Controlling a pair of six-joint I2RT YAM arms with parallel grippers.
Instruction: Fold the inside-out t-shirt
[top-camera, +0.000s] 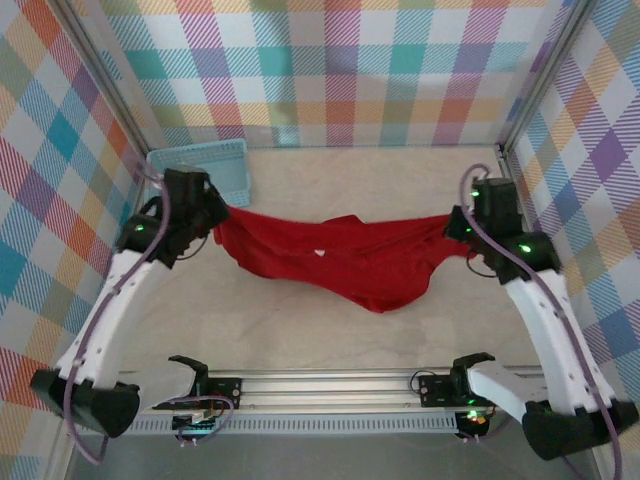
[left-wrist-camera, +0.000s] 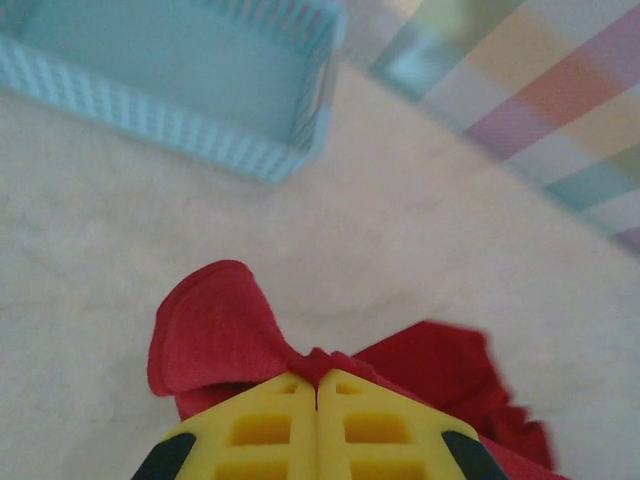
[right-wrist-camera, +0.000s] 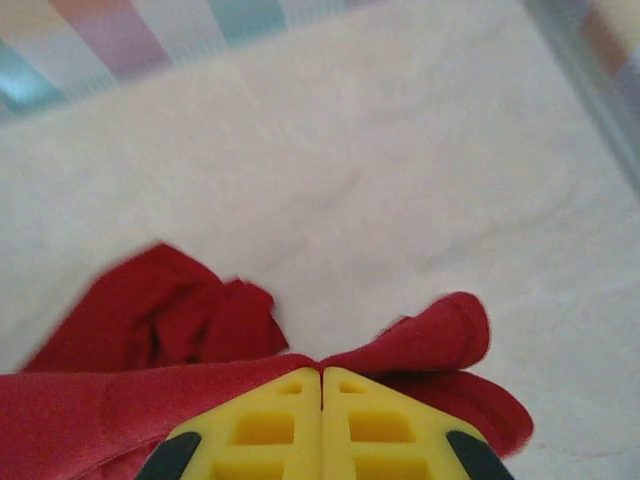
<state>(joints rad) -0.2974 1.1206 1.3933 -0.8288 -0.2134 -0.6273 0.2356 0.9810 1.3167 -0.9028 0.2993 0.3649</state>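
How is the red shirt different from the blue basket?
The t-shirt is red and crumpled; the basket is light blue and boxy. The t-shirt spreads far wider than the basket. The left tool and right tool each pinch the t-shirt, while nothing holds the basket. Each is mostly one plain colour.
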